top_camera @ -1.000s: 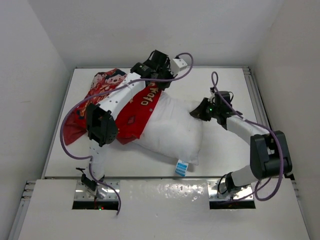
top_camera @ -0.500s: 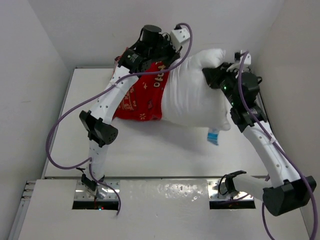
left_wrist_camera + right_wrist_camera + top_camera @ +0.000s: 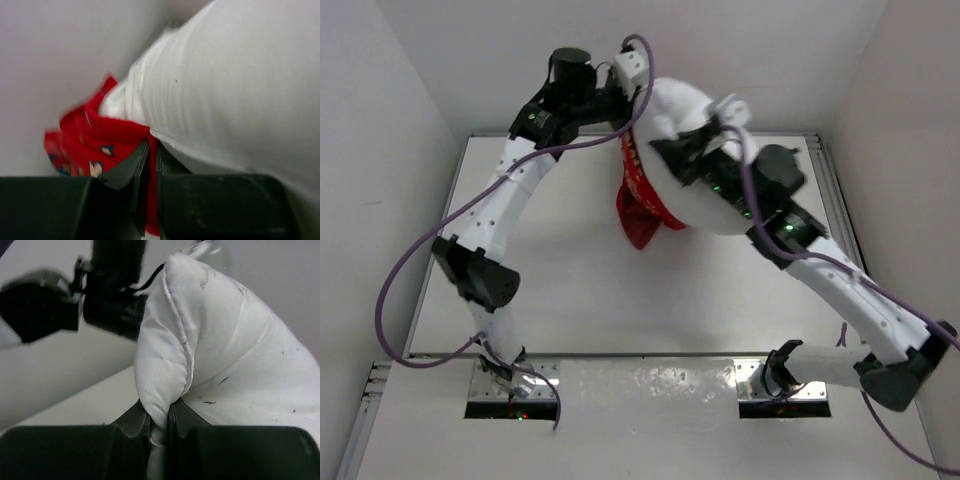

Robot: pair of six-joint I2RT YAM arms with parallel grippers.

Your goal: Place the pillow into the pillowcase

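- My left tool (image 3: 150, 152) is pinched almost shut on the pillowcase (image 3: 82, 142). Red cloth runs down through the thin slit between the two fingers.
- In the left wrist view the pillow (image 3: 230, 85) fills the right side. It lies against the red cloth just above my fingertips.
- My right tool (image 3: 160, 415) is closed to a narrow slit too. It has a seamed fold of the white pillow caught between its fingers.
- In the right wrist view the pillow's cover shows a few small dark specks and a line of stitching along the fold.
- From above, pillow and pillowcase are both up off the table (image 3: 570, 290), hanging over the middle of its far edge.
- My left arm (image 3: 510, 190) rises from the near left corner to the far edge. My right arm (image 3: 840, 290) rises from the near right corner and meets the pillow from the right.
- The pillowcase is bunched into a narrow red strip down the pillow's left side. Its lower tip dangles free above the table.
- Most of the pillow shows bare white above and to the right of the red. I cannot tell how much, if any, sits inside the case.
- A purple cable (image 3: 410, 260) loops along my left arm.
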